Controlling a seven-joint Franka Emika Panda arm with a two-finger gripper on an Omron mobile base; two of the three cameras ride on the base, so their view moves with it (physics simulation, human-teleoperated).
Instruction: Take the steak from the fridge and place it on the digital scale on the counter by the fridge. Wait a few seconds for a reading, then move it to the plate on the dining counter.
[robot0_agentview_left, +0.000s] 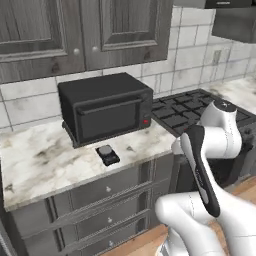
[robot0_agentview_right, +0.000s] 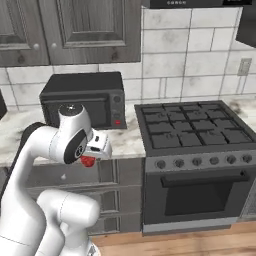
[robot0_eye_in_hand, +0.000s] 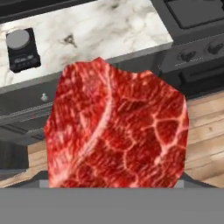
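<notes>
One steak (robot0_eye_in_hand: 116, 127), bright red with pale marbling, sits gripped in the fingers (robot0_agentview_right: 89, 159) above the floor; one black digital scale (robot0_agentview_left: 107, 154) rests on the marble counter (robot0_agentview_left: 45, 160).

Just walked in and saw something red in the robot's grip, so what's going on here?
The robot's hand is carrying the steak, held out in front of the grey drawers, above the level of the counter. The digital scale sits bare on the marble in front of the toaster oven, left of the stove. The steak has not yet been set on the scale.
</notes>
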